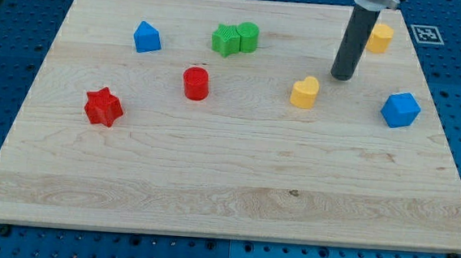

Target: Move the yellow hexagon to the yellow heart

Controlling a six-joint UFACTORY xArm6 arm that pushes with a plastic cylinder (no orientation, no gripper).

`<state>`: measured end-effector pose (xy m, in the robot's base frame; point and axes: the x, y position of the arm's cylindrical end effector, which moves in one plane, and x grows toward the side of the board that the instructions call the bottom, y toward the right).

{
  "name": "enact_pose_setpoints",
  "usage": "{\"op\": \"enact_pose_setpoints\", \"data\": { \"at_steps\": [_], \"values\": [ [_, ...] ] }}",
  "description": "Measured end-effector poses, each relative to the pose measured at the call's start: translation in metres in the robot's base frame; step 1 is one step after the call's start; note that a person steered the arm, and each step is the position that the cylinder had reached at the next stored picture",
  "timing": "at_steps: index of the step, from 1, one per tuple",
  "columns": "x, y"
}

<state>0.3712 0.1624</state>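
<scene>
The yellow hexagon [380, 38] lies near the view's top right, partly hidden behind the dark rod. The yellow heart [305, 93] lies lower and to the left of it, right of the board's middle. My tip [342, 76] rests on the board between the two, just below-left of the hexagon and up-right of the heart, touching neither that I can see.
A blue cube [400, 109] lies at the right. A green star [228, 39] and green cylinder [248, 35] touch at top centre. A blue triangular block [147, 37], red cylinder [195, 83] and red star [103, 107] lie on the wooden board [226, 186].
</scene>
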Motion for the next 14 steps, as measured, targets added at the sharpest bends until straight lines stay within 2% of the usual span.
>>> {"op": "enact_pose_setpoints", "data": {
  "at_steps": [1,3,4,5,6,7,8,10,11,12,13,14],
  "values": [
    [-0.032,0.004],
    [-0.133,0.007],
    [-0.161,0.065],
    [-0.155,0.144],
    [-0.120,0.112],
    [-0.061,0.047],
    [-0.021,0.020],
    [-0.050,0.045],
    [-0.033,0.022],
    [0.017,-0.002],
    [0.024,-0.002],
    [-0.016,0.026]
  ]
}}
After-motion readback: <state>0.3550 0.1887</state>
